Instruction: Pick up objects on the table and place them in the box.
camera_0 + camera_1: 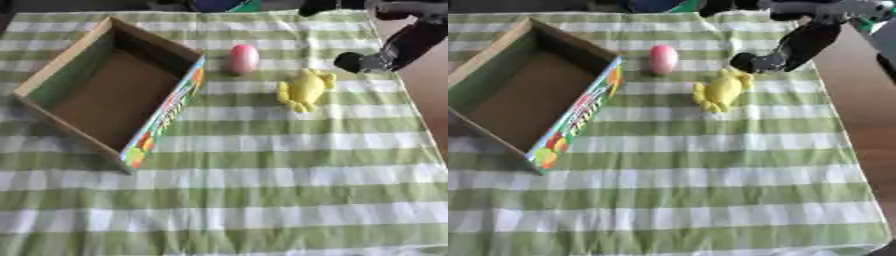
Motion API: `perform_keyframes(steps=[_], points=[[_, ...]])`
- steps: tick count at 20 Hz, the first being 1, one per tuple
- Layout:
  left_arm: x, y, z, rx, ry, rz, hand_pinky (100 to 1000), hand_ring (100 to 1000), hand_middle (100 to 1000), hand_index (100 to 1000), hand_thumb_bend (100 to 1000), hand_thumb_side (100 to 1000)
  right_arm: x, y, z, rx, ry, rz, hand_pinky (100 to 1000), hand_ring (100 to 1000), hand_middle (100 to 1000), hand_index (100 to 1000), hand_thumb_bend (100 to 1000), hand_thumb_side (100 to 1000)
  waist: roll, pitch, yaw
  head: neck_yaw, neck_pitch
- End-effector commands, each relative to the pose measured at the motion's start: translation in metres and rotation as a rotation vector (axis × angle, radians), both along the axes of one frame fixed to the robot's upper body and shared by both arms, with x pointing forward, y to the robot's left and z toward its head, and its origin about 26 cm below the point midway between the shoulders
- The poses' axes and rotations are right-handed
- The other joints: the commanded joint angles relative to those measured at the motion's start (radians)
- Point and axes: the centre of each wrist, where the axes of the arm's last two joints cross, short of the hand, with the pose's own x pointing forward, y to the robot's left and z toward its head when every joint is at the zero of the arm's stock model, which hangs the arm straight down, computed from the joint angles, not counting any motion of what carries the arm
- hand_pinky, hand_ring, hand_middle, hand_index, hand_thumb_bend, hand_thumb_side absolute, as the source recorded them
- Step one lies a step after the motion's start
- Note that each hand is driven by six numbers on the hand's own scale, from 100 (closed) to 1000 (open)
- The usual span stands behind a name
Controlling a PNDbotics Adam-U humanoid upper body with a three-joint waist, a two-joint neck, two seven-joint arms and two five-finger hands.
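An open cardboard box (61, 65) with a colourful printed side wall stands at the left; nothing lies on its brown floor. To the right of it a pink egg-shaped object (244, 58) sits on the cloth. A yellow toy (305, 89) lies a little nearer and further right. My right hand (382, 58) comes in from the upper right corner, dark, and hovers just beyond the toy's far right end. It does not touch the toy. My left hand shows in neither view.
A green and white striped cloth (262, 200) covers the table. Its right edge (846, 140) runs down beside the brown table top. A blue and green thing (226, 5) shows at the far edge.
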Motion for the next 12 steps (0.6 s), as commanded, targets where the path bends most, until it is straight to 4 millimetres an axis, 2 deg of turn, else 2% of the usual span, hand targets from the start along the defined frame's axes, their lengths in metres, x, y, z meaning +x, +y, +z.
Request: perform_keyframes(steps=[1,7,12], points=[[0.000,0.001,0.006,0.022,-0.016,-0.007,534,723,673,750,100,943,0.005,-0.004,0.006,-0.106,-0.029,-0.002,800,923,906,1000,340,870,0.003,-0.013,0.002,-0.007,-0.011],[0.000,0.001,0.006,0.022,-0.013,-0.011,534,724,672,750,100,944,0.015,-0.005,-0.006,-0.171,-0.020,-0.025,800,923,923,1000,374,815,0.004,-0.007,0.004,-0.008,-0.013],[0.001,0.000,0.005,0.021,-0.011,-0.014,535,724,672,748,100,947,0.022,-0.009,-0.015,-0.188,-0.010,-0.061,796,917,919,1000,353,762,0.005,-0.001,0.007,-0.011,-0.015]])
